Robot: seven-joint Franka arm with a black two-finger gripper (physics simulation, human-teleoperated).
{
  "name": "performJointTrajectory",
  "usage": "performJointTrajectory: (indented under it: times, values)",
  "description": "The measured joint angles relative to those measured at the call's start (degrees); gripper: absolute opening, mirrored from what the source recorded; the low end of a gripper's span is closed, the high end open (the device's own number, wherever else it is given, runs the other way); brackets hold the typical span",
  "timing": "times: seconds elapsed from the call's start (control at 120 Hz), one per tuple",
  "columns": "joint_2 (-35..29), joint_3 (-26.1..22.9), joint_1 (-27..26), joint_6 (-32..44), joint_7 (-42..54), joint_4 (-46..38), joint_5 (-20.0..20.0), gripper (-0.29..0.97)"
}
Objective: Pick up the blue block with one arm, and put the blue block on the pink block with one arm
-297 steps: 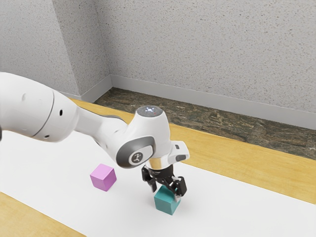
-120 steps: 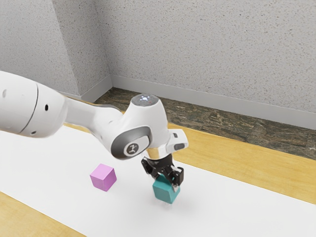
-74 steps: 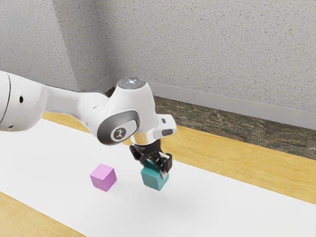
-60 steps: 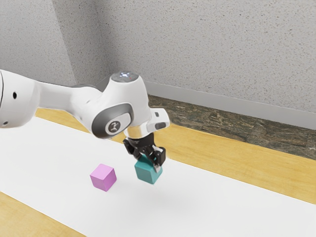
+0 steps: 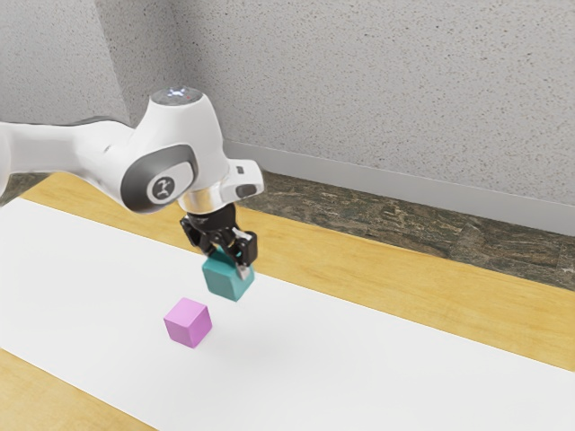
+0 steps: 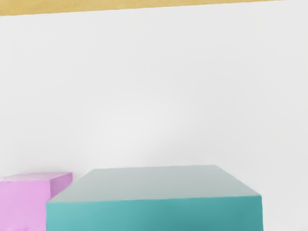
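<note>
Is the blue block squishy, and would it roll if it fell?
Probably stiff: the blue block shows sharp edges while the tool squeezes it. Unlikely to roll: flat faces, square corners. It might slip, since its sides look smooth.

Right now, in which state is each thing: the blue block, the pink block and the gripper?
blue block: held in the air, clear of the table, not yet on the pink block.
pink block: resting on the table, its top bare.
gripper: shut on the blue block.
</note>
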Motion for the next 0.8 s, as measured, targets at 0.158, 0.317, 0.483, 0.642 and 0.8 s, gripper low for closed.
performJointTrajectory:
  times: [0.158,0.317,0.483,0.642,0.8]
  values:
    - [-1.2,3.2,0.2,-2.9,2.0,0.1,0.8,0.35]
    - [-2.5,4.5,0.0,-4.6,4.9,0.0,1.2,0.35]
    - [-3.7,5.9,0.0,-6.0,8.6,-0.1,1.5,0.35]
    - [-3.9,7.6,-0.1,-6.5,11.9,-0.2,1.6,0.35]
    - [-4.1,9.0,-0.1,-6.8,14.7,-0.5,1.6,0.35]
